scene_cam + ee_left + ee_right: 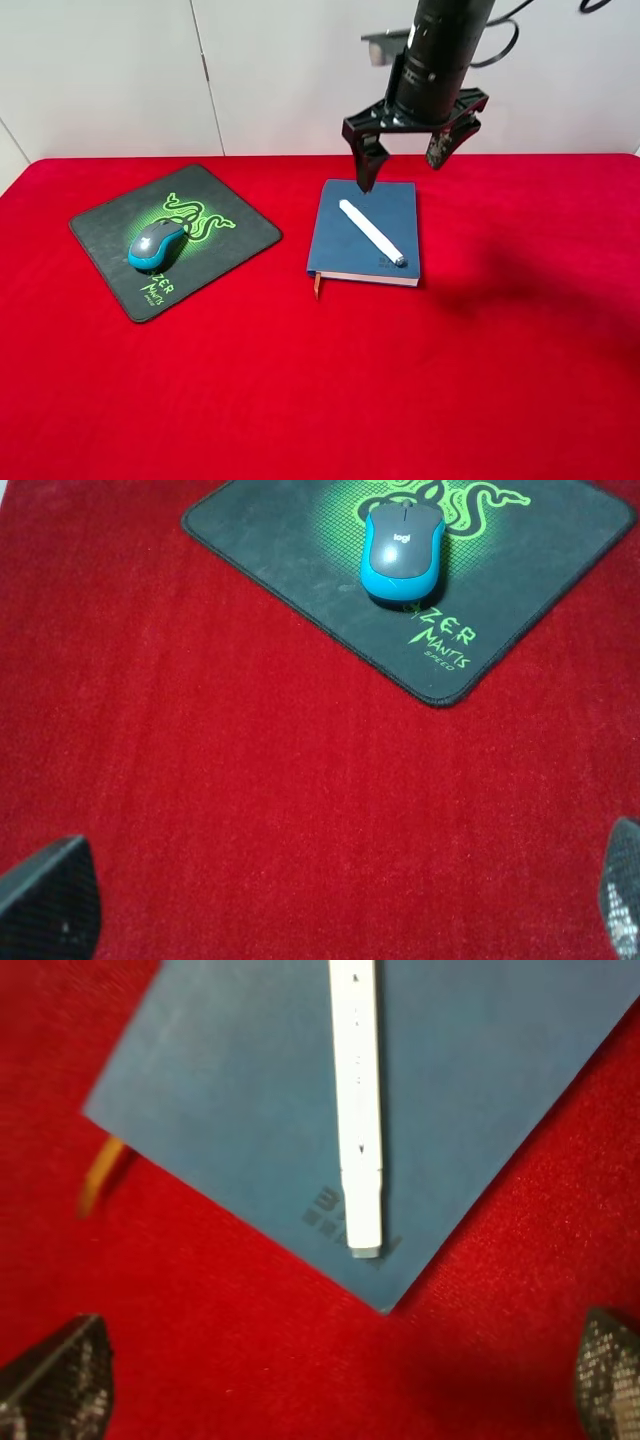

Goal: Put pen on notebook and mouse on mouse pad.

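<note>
The white pen [371,232] lies diagonally on the blue notebook [385,215], right of the table's middle; the right wrist view shows the pen [357,1100] resting on the notebook cover [230,1090]. My right gripper [405,152] hangs open above the table by the notebook's near right corner, holding nothing; its fingertips [55,1385] frame the wrist view. The grey and teal mouse [156,243] sits on the black mouse pad [110,225] at the left. The left wrist view shows the mouse [402,548] on the pad [280,530], with my left gripper [335,905] open and well apart from it.
A red cloth [320,390] covers the whole table. The notebook's orange ribbon [317,285] sticks out at its near left corner. A white wall stands behind the table. The left arm is out of the high view.
</note>
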Tool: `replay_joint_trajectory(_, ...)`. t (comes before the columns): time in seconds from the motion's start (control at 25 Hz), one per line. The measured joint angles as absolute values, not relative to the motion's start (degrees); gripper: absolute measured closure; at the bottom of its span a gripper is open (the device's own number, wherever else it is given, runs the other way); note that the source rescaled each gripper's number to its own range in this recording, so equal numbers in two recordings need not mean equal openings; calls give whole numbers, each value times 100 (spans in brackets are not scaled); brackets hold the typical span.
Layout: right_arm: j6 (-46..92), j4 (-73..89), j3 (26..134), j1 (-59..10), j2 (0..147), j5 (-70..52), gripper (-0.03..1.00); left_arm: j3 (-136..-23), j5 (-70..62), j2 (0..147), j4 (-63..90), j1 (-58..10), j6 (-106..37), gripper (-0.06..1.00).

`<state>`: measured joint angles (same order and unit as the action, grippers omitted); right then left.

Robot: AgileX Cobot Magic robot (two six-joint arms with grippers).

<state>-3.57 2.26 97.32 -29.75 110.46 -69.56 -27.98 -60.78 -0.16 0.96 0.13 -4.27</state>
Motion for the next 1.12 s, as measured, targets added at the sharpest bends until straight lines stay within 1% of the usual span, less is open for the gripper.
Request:
replay_joint_trajectory(0.16,-357,312,9454,-2975,10639,-6962,-3,-2798,-6078,-16,96,13,-427,-6)
replay_joint_trajectory(0.28,-357,323,9028,-2975,10216,-6962,-3,-2798,-6078,-16,96,13,-427,-6)
replay_joint_trajectory(0.8,-357,371,6877,-2975,8151,-6968,-3,-2798,-6078,-16,96,13,-427,-6)
replay_joint_trajectory(1.12,-357,371,5736,-2975,6793,-6973,-3,-2798,-6078,-16,96,13,-427,-6)
